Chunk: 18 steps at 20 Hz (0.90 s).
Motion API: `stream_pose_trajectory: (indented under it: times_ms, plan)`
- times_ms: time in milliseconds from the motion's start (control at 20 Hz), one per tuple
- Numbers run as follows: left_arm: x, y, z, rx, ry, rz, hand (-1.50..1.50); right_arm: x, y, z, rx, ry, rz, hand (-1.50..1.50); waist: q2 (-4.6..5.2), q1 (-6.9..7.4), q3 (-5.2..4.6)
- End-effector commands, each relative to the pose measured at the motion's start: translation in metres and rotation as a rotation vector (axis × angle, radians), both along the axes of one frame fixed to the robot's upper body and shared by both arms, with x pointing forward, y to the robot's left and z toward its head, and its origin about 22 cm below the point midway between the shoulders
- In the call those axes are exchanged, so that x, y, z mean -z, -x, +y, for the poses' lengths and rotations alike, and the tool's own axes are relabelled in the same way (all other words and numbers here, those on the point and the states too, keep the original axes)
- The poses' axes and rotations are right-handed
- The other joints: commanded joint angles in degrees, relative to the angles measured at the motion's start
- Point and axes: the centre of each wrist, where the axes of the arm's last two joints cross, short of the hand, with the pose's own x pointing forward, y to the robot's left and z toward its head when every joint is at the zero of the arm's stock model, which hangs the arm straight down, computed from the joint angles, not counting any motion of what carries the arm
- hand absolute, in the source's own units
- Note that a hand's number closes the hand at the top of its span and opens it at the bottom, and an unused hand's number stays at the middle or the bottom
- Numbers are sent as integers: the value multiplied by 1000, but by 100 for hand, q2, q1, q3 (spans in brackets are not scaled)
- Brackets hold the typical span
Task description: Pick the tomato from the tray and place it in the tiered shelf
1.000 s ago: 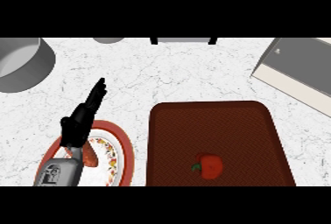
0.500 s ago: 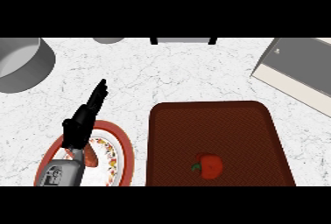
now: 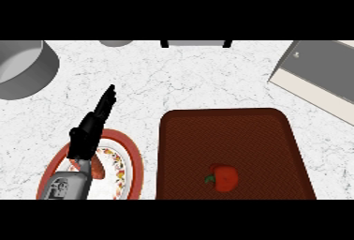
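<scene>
- Red and glossy, the tomato [image 3: 223, 178] is what you are after. In the head view it lies on the dark brown tray [image 3: 228, 131], in the tray's near half and a little left of its middle, with a small green stem on its left side.
- In the same view, the tray sits on the white marbled counter [image 3: 194, 79]. The grey and cream piece at the far right, which I take for the tiered shelf [image 3: 314, 77], is well apart from the tomato, past the tray's far right corner.
- Your left hand [image 3: 86, 136] shows at the lower left, over the red-rimmed plate [image 3: 135, 159]. Its fingers [image 3: 107, 101] are stretched straight towards the far side and hold nothing, and the hand is at rest.
- Your right hand does not show at all, so I can say nothing of its fingers.
- Expect the tomato to be light, round and smooth-skinned. It will likely roll on the flat tray if you nudge it, and it may bruise or slip out if you pinch it at one point.
- Take hold across its widest part, thumb on one side and fingers on the other. Come down from above, and stay off the stem.
- A grey pot [image 3: 21, 70] stands at the far left, out of your path.
</scene>
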Motion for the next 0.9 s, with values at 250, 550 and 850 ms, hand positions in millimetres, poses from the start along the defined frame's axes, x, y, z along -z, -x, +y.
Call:
stream_pose_trajectory:
  times_ms: [250,550,850]
  plan:
    - [8,13,22,-20,14,6,0,-63,91,-7,140,-112,-220,-150,-62,-126,-9]
    - [5,10,9,-57,13,17,0,-35,141,-29,170,-275,-88,-150,-97,-275,3]
    - [-4,0,14,-74,2,13,0,-33,211,-22,185,-246,7,-150,-109,-397,-1]
